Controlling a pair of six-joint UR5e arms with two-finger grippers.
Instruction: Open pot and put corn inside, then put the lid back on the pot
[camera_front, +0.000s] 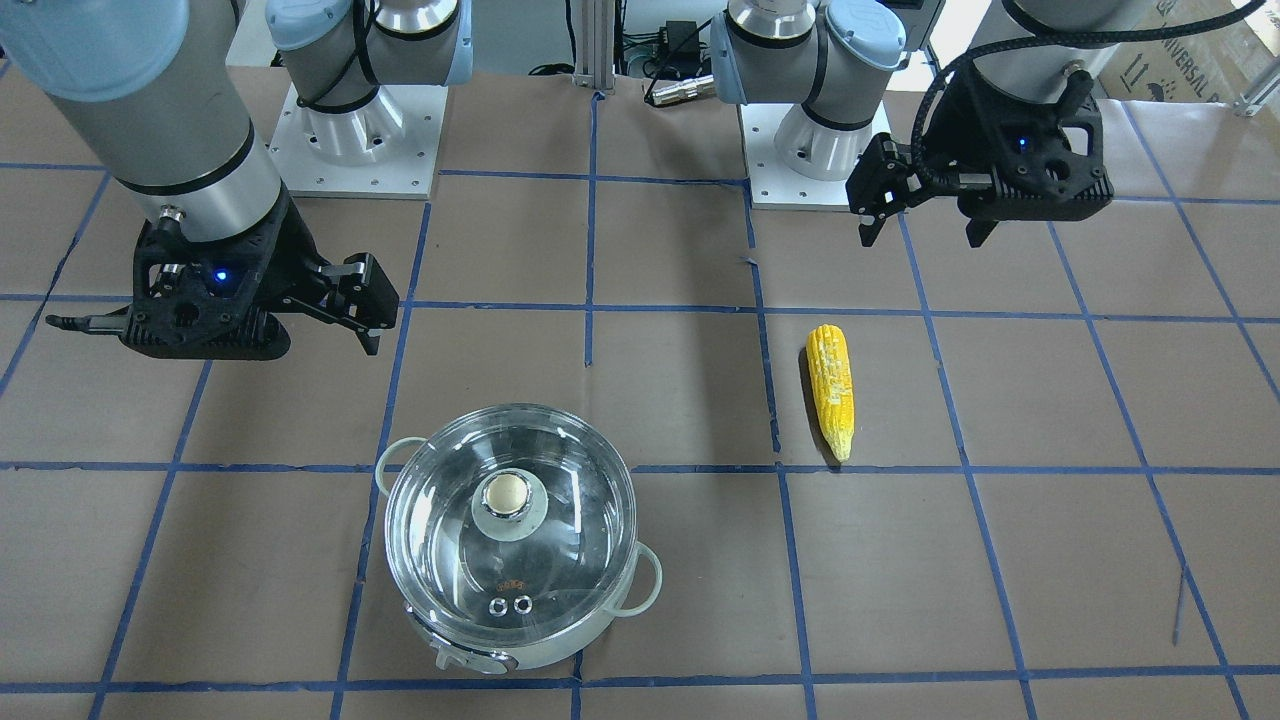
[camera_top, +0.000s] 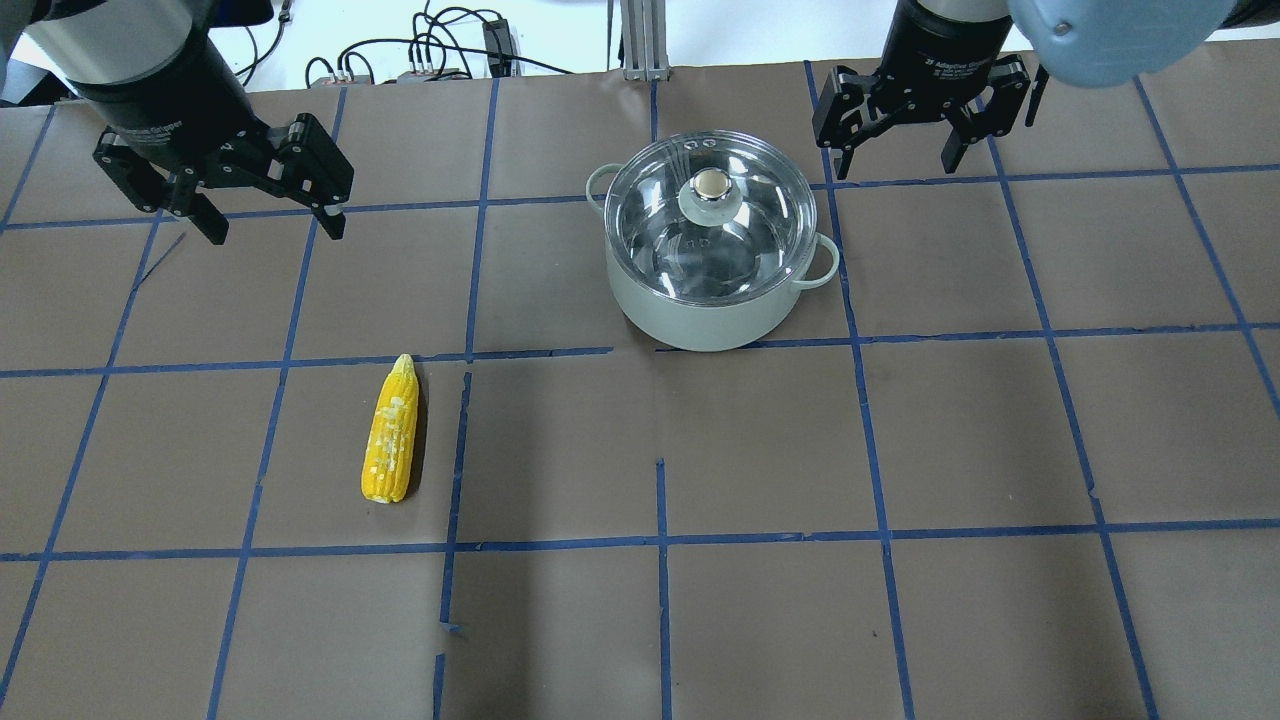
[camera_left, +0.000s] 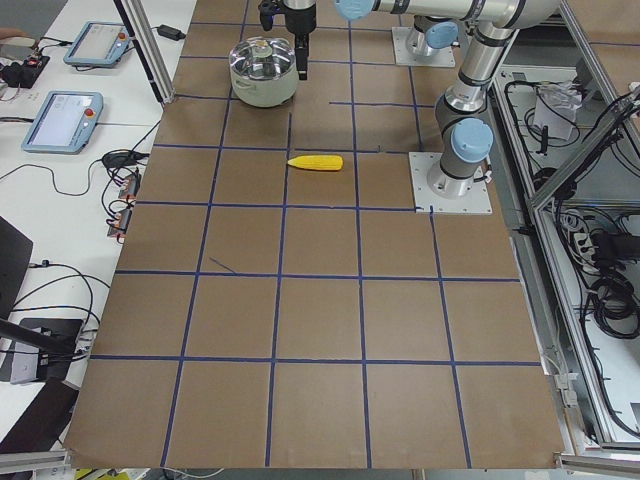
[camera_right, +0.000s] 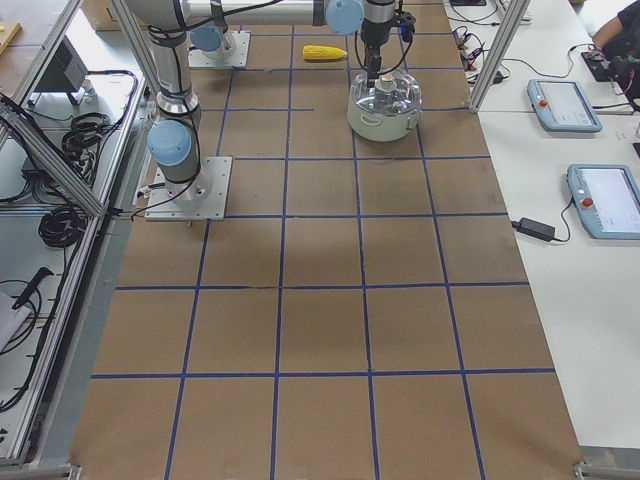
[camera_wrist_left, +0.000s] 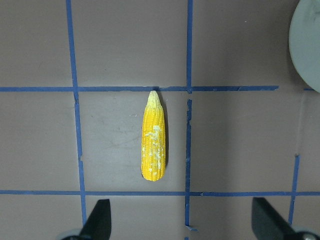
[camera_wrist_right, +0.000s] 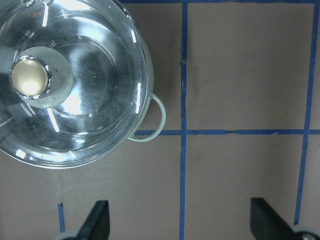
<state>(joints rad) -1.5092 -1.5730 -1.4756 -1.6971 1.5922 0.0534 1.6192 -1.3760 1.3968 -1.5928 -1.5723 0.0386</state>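
The pot (camera_top: 700, 305) stands at the table's far middle with the glass lid (camera_top: 740, 240) on it. It also shows in the front view (camera_front: 565, 652), where its lid (camera_front: 570, 540) is closed. The corn (camera_top: 392, 432) lies flat on the table's left half, pointed end away from the robot; it also shows in the front view (camera_front: 832, 388) and the left wrist view (camera_wrist_left: 154, 140). My left gripper (camera_top: 275, 232) is open and empty, hovering high above the corn. My right gripper (camera_top: 893, 167) is open and empty, hovering just right of the pot. The right wrist view shows the lid (camera_wrist_right: 95, 105) at upper left.
Brown paper with a blue tape grid covers the table. The two arm bases (camera_front: 357, 140) (camera_front: 800, 150) stand at the robot's edge. Teach pendants (camera_left: 65, 120) lie on a side bench off the table. The pot's loop handle (camera_wrist_right: 159, 117) sticks out toward my right gripper.
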